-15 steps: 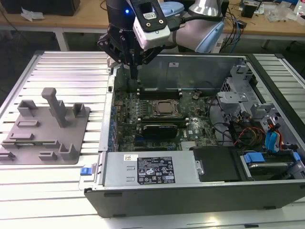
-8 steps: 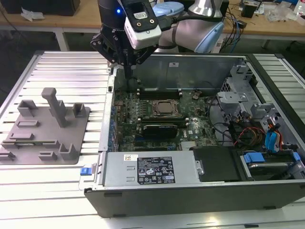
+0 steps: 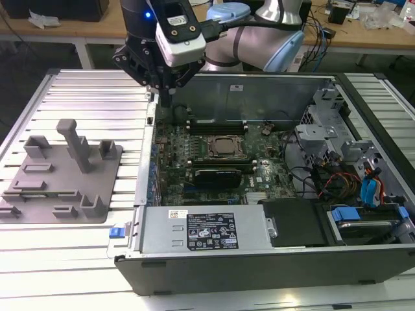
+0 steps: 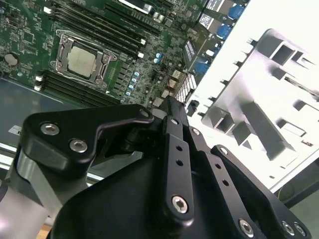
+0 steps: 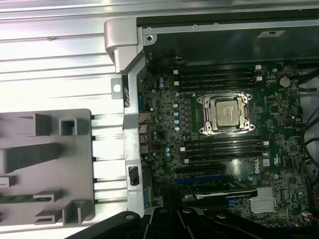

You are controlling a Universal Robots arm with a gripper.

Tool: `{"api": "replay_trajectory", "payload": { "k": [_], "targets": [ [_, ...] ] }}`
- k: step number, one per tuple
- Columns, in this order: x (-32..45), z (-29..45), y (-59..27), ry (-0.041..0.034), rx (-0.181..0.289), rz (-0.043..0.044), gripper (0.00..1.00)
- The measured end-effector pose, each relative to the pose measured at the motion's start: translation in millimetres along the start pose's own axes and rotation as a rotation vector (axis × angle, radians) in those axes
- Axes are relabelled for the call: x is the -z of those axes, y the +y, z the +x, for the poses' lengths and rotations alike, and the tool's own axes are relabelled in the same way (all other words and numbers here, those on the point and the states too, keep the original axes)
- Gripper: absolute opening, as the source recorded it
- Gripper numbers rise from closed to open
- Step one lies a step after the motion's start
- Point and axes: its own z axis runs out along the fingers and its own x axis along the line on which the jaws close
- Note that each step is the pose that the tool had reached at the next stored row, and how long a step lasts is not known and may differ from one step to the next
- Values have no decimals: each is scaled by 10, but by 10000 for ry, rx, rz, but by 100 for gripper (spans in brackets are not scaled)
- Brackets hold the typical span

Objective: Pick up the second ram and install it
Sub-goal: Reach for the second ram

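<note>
Gripper (image 3: 166,96) hangs over the case's (image 3: 259,269) far corner, exterior view's left; it's closed, empty. The ram I'd judge light, stiff, fragile: grip its edges.

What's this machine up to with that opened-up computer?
A robot arm's gripper hangs over one corner of an open computer case, above the motherboard edge at the exterior view's left, some way from the CPU socket. A grey holder tray lies beside the case. The gripper carries nothing.
</note>
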Motion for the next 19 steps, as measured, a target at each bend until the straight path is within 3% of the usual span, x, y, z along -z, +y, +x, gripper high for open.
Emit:
{"api": "replay_trajectory", "payload": {
  "k": [16,19],
  "targets": [
    [7,262,-19,-39,1,-3,8],
    [9,344,-26,-52,4,-5,8]
  ]
}}
